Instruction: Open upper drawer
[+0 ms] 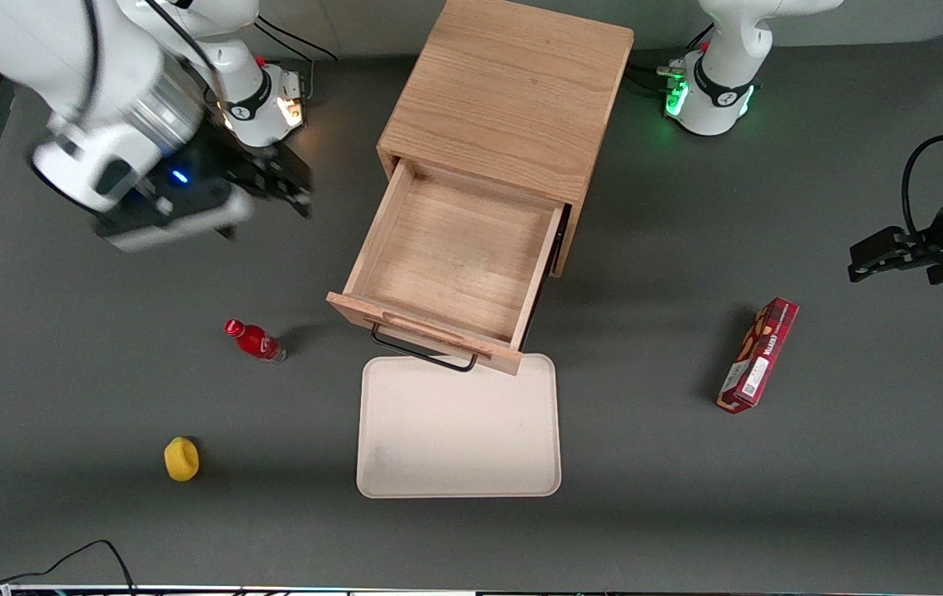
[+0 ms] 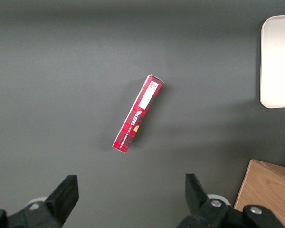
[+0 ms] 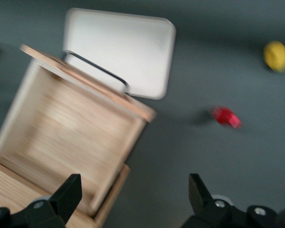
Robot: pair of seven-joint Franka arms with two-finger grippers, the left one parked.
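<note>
The upper drawer of the light oak cabinet stands pulled far out, and its bare wooden inside shows. Its thin black wire handle hangs over the edge of a cream tray. My gripper hovers high above the table, toward the working arm's end and well apart from the drawer. It is open with nothing between its fingers. In the right wrist view the gripper looks down past the drawer's side wall, and the handle shows there too.
A cream tray lies in front of the drawer. A red bottle stands upright beside the drawer front, and a yellow fruit sits nearer the front camera. A red box lies toward the parked arm's end.
</note>
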